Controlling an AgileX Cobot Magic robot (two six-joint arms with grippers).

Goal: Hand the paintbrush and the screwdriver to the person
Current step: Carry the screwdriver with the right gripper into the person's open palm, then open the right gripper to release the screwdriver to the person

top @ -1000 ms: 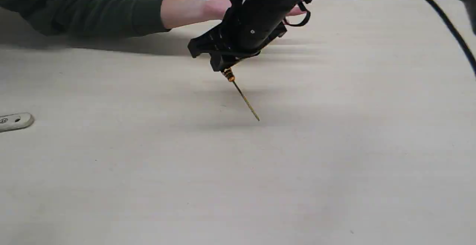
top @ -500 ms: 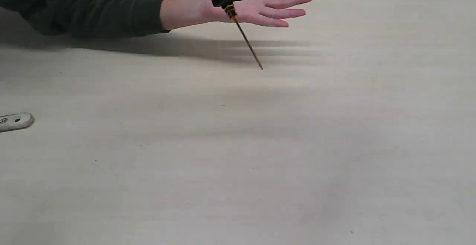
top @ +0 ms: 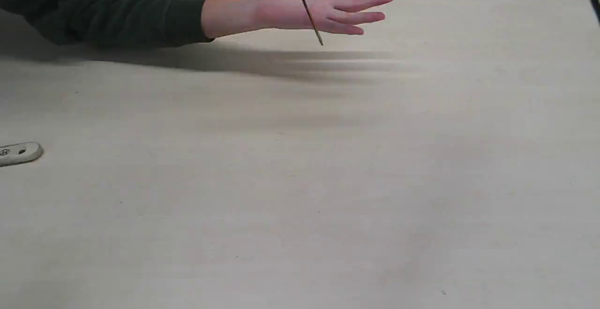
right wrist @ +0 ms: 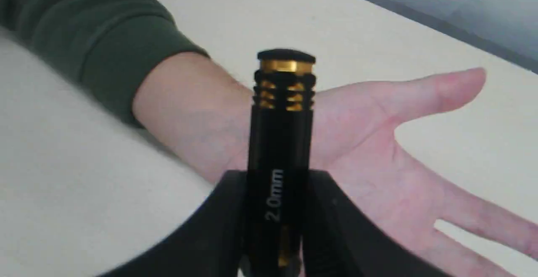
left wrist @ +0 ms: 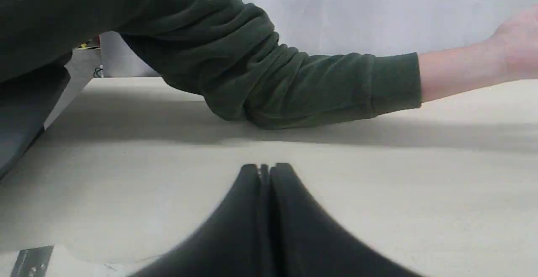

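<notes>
Right pincer (right wrist: pixel 279 178) clamps the screwdriver (right wrist: pixel 280 121) by its smooth black cylindrical handle, grooved gold-banded cap end protruding past the fingertips, thin metal shaft slanting downward, over the person's hand (right wrist: pixel 378 155), held palm up, matte beige tabletop (top: pixel 300 182) below.

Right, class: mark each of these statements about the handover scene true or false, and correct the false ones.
1. The right tool grips the screwdriver by its black handle. True.
2. The person's hand is clenched in a fist. False: it is open, palm up, fingers stretched out.
3. The left tool holds the paintbrush. False: it is shut on nothing; the paintbrush's handle end lies on the table.
4. In the exterior view the screwdriver's shaft slants downward in front of the hand. True.
</notes>
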